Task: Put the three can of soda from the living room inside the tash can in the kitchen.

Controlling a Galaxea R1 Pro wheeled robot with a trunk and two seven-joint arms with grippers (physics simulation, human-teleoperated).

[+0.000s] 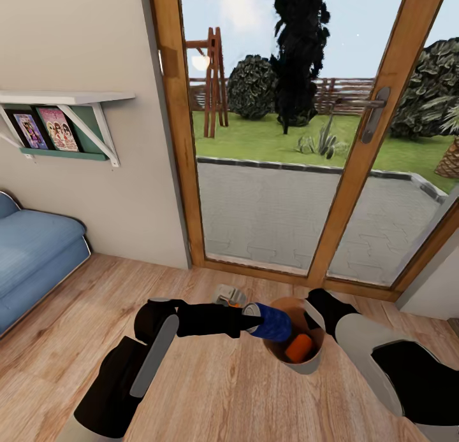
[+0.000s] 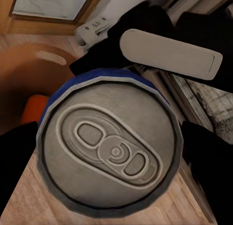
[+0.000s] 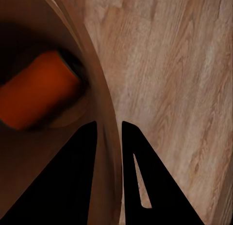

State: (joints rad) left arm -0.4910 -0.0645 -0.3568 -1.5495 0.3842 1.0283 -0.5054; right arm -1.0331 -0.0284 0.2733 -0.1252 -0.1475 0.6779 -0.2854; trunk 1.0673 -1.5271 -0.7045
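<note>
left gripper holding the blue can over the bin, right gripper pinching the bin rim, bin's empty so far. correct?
Not quite: the bin isn't empty. An orange can already lies inside it, as the head view and right wrist view show. The rest stands: the left gripper holds the blue can over the bin, and the right gripper pinches its rim.

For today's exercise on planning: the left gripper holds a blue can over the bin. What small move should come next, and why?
Probably open the left gripper and let the blue can drop. It already hangs above the bin, where an orange can lies, and the right gripper grips the bin's rim.
</note>
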